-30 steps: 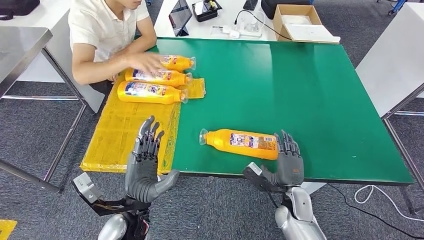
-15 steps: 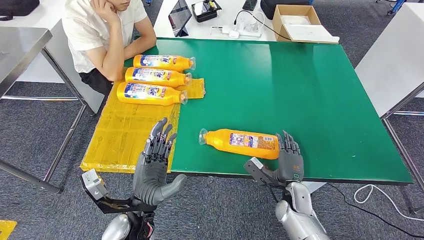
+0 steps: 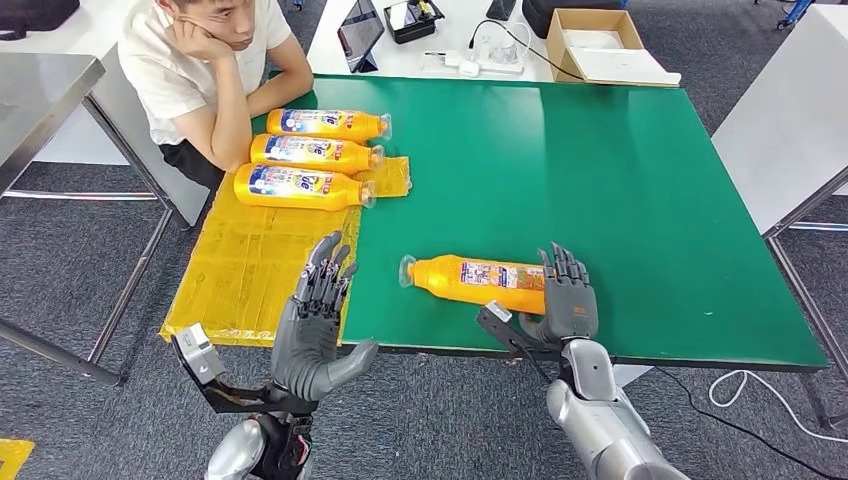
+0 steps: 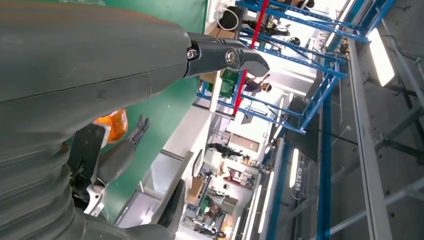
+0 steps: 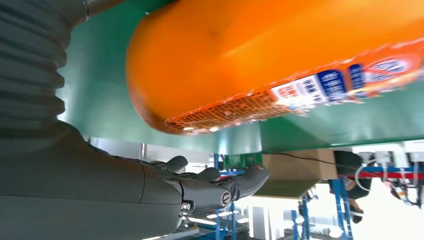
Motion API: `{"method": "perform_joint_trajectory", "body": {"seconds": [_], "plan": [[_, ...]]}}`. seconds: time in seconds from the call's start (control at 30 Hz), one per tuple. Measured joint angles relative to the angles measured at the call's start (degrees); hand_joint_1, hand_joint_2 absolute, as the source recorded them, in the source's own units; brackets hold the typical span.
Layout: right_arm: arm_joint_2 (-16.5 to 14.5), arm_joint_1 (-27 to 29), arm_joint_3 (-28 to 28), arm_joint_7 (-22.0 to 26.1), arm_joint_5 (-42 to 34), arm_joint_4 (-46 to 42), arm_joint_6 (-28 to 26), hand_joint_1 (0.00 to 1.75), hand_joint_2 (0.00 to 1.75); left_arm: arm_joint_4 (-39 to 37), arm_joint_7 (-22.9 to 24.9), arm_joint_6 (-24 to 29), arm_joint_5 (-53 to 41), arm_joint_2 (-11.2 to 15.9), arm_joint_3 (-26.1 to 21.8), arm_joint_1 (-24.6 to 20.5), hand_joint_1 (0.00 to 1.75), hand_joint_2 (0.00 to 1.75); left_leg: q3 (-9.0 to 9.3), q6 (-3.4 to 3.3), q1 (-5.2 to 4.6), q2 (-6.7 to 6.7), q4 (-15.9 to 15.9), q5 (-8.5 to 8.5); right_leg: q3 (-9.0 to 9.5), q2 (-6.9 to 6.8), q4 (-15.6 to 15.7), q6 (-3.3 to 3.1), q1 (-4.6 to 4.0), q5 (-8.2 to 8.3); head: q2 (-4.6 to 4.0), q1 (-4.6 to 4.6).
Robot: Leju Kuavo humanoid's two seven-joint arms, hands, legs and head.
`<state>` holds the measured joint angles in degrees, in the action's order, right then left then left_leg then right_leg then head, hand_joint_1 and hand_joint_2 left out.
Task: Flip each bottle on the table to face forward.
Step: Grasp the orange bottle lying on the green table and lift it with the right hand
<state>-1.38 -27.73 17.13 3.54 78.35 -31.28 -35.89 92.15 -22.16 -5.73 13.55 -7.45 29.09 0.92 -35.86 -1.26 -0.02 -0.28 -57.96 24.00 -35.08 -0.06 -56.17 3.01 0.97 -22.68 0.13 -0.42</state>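
An orange bottle lies on its side on the green table near the front edge, cap to the left, its small-print label up. My right hand stands open at the bottle's base, fingers straight and spread against that end. The right wrist view has the bottle's base close up above the straight fingers. My left hand is open with fingers apart over the front edge, left of the bottle's cap and apart from it. Three more orange bottles lie side by side at the far left.
A yellow mat covers the table's left strip. A person sits at the far left corner, chin resting on a hand. A cardboard box and small devices stand on the white table behind. A cable lies on the floor at the right.
The person's hand left the far bottles and went up to the chin. My left hand moved right. My right hand closed in on the bottle's base.
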Motion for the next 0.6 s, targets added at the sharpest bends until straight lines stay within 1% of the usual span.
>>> {"method": "perform_joint_trajectory", "body": {"seconds": [0.1, 0.23, 0.47, 0.53, 0.6], "plan": [[-0.3, -0.5, 1.0, -0.8, 0.6, 0.3, 1.3, 0.0, 1.75, -0.2, 0.6, 0.1, 0.3, 0.0, 0.0, -0.1, 0.0, 1.75, 0.0, 0.0, 0.0, 0.0, 0.0, 0.0, -0.01, 0.0, 0.0, 0.0, 0.0, 0.0, 0.0, -0.01], [-0.5, -1.9, 2.4, -2.3, 1.1, 1.2, 5.0, 0.0, 1.75, -0.9, 2.3, 0.0, 1.7, 0.0, 0.0, -0.4, 0.0, 1.75, 0.0, 0.0, 0.0, 0.0, 0.0, 0.0, -0.01, 0.0, 0.0, 0.0, 0.0, 0.0, 0.0, 0.01], [-0.7, -3.8, 3.2, -1.9, -0.2, 2.5, 8.7, 0.0, 1.75, -1.9, 3.6, -0.4, 2.6, 0.0, 0.0, -0.9, 0.0, 1.75, 0.01, -0.01, 0.0, 0.02, 0.0, -0.01, 0.0, 0.01, 0.0, 0.0, 0.01, 0.01, 0.0, 0.0], [-0.8, -4.4, 3.2, -1.8, -1.0, 2.9, 10.5, 0.0, 1.75, -2.1, 4.0, -0.5, 3.0, 0.0, 0.0, -1.0, 0.0, 1.75, 0.02, -0.01, 0.0, 0.02, 0.0, -0.01, 0.0, 0.01, 0.0, 0.0, 0.0, 0.01, 0.0, 0.0], [-0.9, -5.1, 3.2, -2.3, -2.0, 3.4, 14.3, 0.0, 1.75, -2.1, 4.5, -0.7, 3.4, 0.0, -0.1, -1.1, 0.0, 1.75, 0.04, 0.0, 0.0, 0.04, 0.0, 0.0, 0.01, 0.02, 0.0, 0.0, 0.0, 0.01, 0.0, -0.01]]}}
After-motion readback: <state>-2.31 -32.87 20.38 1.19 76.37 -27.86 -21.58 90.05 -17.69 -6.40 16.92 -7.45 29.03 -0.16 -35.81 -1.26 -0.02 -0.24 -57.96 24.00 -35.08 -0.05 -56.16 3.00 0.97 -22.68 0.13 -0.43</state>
